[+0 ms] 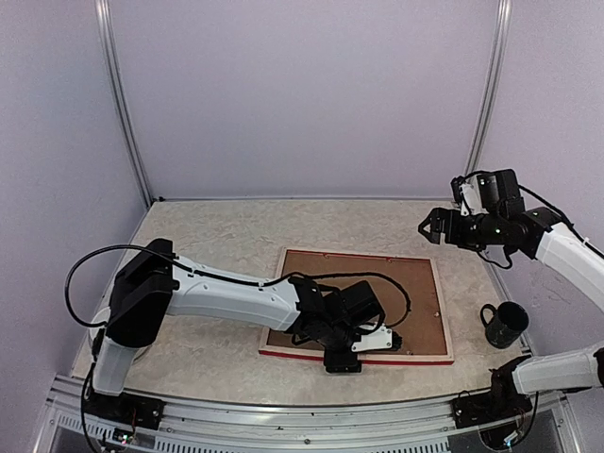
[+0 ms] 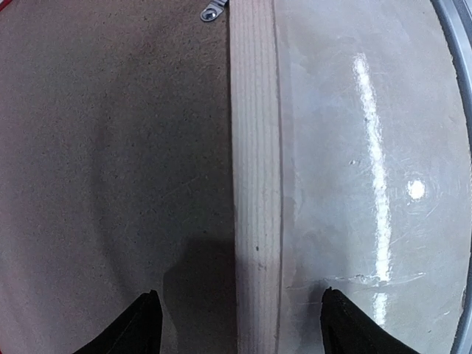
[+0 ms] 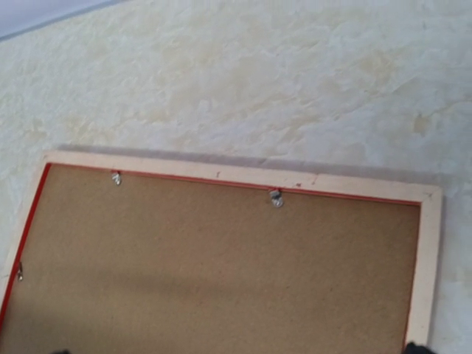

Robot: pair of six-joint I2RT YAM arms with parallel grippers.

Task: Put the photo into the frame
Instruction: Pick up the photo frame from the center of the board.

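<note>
Under left claw (image 2: 237, 306), frame's (image 2: 254, 147) near edge.

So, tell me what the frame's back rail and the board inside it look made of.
The frame: pale bare wood, apparently unvarnished; fine grain lines run along the rail. The backing board: brown fibreboard probably, matte, finely speckled surface.
</note>
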